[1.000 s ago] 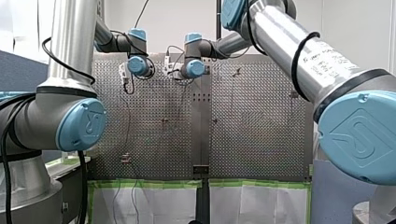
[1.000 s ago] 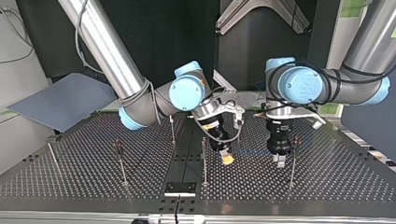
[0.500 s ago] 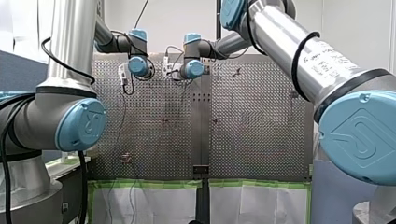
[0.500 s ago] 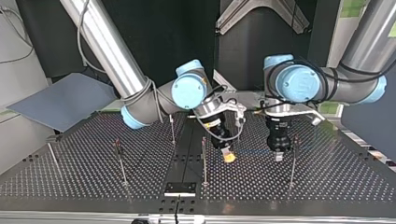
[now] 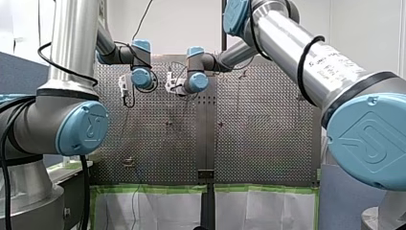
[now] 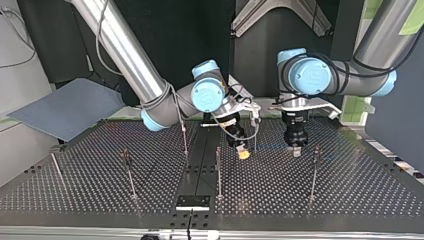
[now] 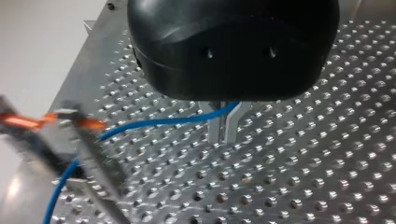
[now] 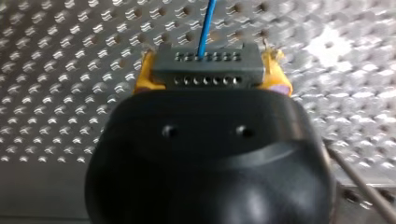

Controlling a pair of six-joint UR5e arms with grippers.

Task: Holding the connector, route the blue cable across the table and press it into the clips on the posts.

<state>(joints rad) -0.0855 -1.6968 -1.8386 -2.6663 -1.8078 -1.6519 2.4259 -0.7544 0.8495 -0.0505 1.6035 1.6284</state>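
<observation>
Front view: handwriting on my right arm (image 5: 330,60) illegible; right gripper (image 8: 211,71) clamps connector (image 8: 187,77).

Left arm (image 5: 72,43), right arm (image 5: 287,38): silver tubes, light-blue joint caps (image 5: 81,128), black cables (image 5: 306,55); handwriting (image 5: 335,60) on right tube. Left gripper (image 7: 223,138): black domed housing, metal fingers (image 7: 214,131). Right gripper (image 8: 211,70): black housing, yellow pads (image 8: 277,75).

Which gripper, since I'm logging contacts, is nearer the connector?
Right. My right gripper holds the connector between its fingers; my left gripper pinches the blue cable further along.

Blurred post (image 7: 95,161) with orange clip (image 7: 88,123) beside the blue cable (image 7: 159,122), its end off-frame
</observation>
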